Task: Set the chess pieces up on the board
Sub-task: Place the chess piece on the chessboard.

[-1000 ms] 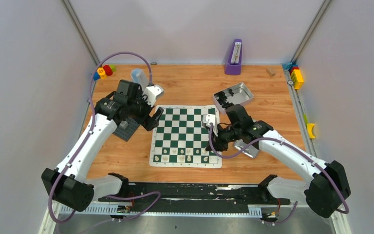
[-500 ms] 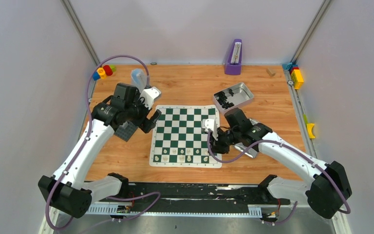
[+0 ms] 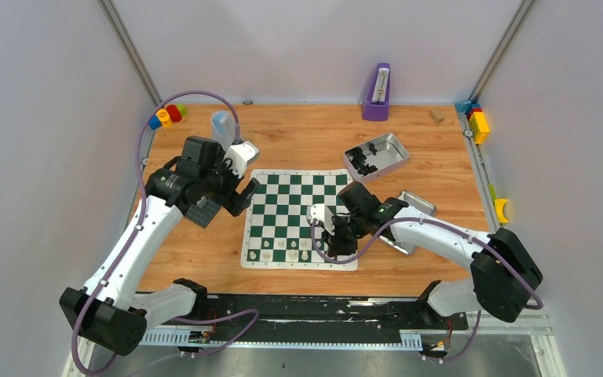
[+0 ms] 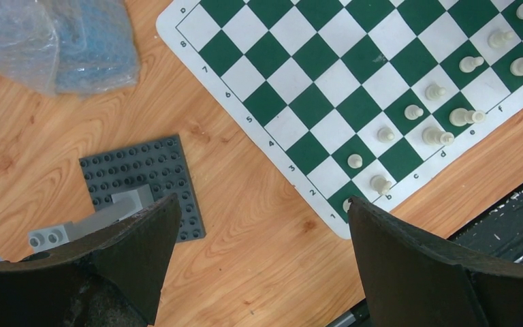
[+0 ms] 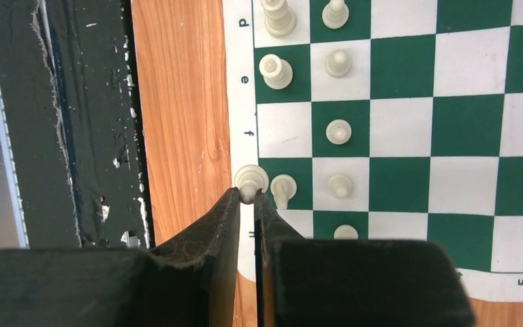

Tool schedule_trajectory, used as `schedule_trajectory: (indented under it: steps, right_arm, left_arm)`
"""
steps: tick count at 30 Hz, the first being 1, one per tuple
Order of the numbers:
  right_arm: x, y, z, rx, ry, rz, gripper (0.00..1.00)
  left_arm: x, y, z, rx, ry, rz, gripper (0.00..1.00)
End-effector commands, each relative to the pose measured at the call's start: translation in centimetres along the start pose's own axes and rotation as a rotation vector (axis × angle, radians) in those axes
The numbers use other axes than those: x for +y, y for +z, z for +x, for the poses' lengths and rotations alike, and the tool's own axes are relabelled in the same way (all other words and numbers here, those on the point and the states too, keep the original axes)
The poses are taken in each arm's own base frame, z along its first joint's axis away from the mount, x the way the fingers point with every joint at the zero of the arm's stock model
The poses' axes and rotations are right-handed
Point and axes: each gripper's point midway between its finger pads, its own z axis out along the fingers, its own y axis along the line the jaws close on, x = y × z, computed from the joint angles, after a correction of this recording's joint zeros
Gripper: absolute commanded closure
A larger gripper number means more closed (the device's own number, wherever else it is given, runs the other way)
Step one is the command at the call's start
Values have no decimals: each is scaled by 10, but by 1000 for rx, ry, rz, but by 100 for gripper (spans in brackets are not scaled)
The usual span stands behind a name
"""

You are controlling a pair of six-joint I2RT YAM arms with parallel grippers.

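On the left, our left gripper hangs over the wooden surface with its fingers spread wide and nothing between them. It sits above the dark grey studded square plate, just beside the left edge of the thin green-and-white checked board. The cream-white plastic chess figures stand in two rows along the board's near edge, and the rest of the squares are bare. Further right, our right gripper has its fingers narrowed onto the top of a round-based cream-white figure. That figure hangs over the white border at the near right of the board, almost touching a figure already standing on the dark square next to it. We judge that neighbour to be the main risk: a small sideways drift while lowering could tip it, and it could topple the pawn behind it. The figure is pinched only at the very fingertips, so it could also twist or slip. A dragging finger might ruck the thin board. The right wrist view shows the pinch and, like the left wrist view, the vacant white square in the back row. From above, the arm hides both. The top view alone shows the open metal tin of dark pieces beyond the board's far right corner. The left wrist view adds the board's left corner, where one figure is half hidden behind a finger.
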Motion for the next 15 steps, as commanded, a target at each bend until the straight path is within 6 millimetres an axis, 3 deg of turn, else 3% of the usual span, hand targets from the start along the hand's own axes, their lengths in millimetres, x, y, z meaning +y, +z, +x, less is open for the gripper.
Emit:
schedule_trajectory:
  steps: [1,15]
  right_arm:
    - [-14,6,-29,-51,-84,25,100]
    - [-19,31,-27,16,-102,45,100]
  left_arm:
    - [1,-5,-8,-51,29,-1,0]
    - [-3,-7,-11,-70,32,14,0]
